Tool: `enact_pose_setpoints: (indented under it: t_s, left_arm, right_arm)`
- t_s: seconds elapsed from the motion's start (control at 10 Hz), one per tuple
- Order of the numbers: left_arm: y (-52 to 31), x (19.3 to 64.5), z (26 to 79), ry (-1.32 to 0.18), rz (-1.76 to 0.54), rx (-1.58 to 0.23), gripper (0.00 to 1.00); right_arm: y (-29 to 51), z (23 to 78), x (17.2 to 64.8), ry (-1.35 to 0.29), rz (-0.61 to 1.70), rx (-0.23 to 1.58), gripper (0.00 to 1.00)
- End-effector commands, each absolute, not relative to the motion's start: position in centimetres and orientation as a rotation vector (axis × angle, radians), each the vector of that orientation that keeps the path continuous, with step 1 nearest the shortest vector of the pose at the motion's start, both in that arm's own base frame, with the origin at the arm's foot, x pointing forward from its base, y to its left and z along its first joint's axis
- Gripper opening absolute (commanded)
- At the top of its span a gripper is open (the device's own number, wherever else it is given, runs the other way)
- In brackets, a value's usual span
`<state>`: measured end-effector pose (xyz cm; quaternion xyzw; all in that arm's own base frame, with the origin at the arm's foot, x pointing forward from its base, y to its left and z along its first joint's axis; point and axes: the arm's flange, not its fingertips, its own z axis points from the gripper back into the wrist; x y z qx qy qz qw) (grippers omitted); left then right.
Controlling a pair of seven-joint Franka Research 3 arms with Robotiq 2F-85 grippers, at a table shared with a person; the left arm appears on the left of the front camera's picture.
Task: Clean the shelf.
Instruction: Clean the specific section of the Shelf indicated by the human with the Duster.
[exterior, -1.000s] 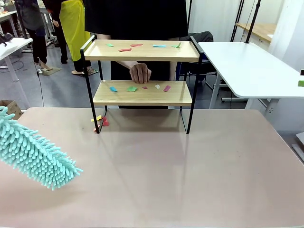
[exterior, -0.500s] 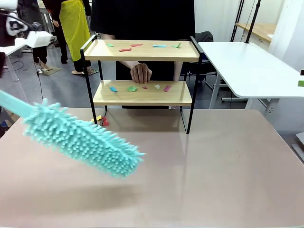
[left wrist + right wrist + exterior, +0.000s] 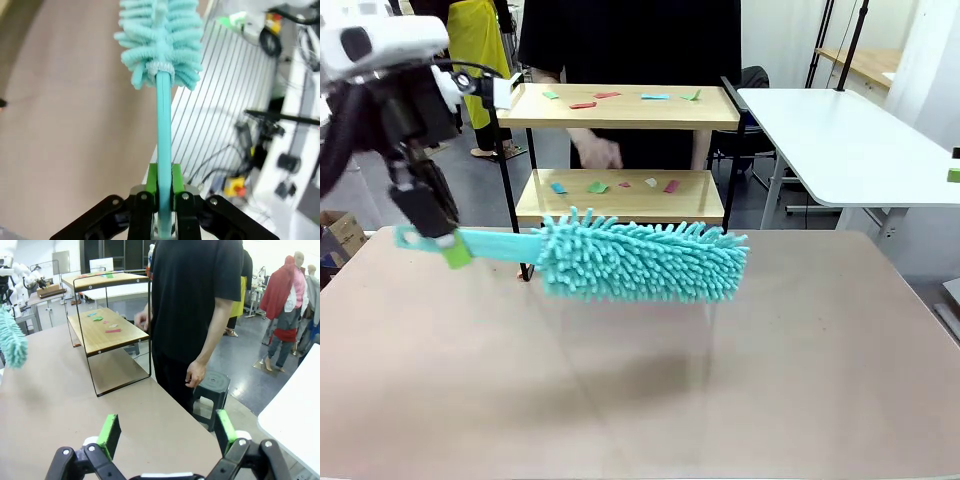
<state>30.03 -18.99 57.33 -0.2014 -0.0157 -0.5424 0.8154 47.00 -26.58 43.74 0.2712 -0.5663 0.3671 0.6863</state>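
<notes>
Duster (image 3: pixel 640 262) swung up, shelf (image 3: pixel 620 206) beyond left hand (image 3: pixel 454 249)

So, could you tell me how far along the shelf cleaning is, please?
Done: the left gripper is shut on the teal duster, at its handle. In hand: the duster's head hangs in front of the lower board of the shelf, apparently not touching it. Left: coloured scraps lie on both boards, so all the sweeping remains. The right gripper is open, holding nothing.
</notes>
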Motion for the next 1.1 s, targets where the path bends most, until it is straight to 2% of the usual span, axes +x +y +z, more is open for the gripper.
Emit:
enact_pose_setpoints:
  t_s: [0.0, 0.4, 1.0]
  left_arm:
    - [-20.6, 27.7, 55.1, -0.105, -0.958, -0.443, 0.13]
    - [-23.2, 28.0, 54.1, -0.18, -0.671, -0.434, 0.13]
    - [-27.0, 30.0, 54.2, -0.349, -0.589, -0.461, 0.13]
  right_arm:
    - [-26.4, 44.0, 47.0, -1.274, 0.826, 0.606, 1.0]
    - [-26.4, 44.0, 47.0, -1.274, 0.826, 0.606, 1.0]
    - [-26.4, 44.0, 47.0, -1.274, 0.826, 0.606, 1.0]
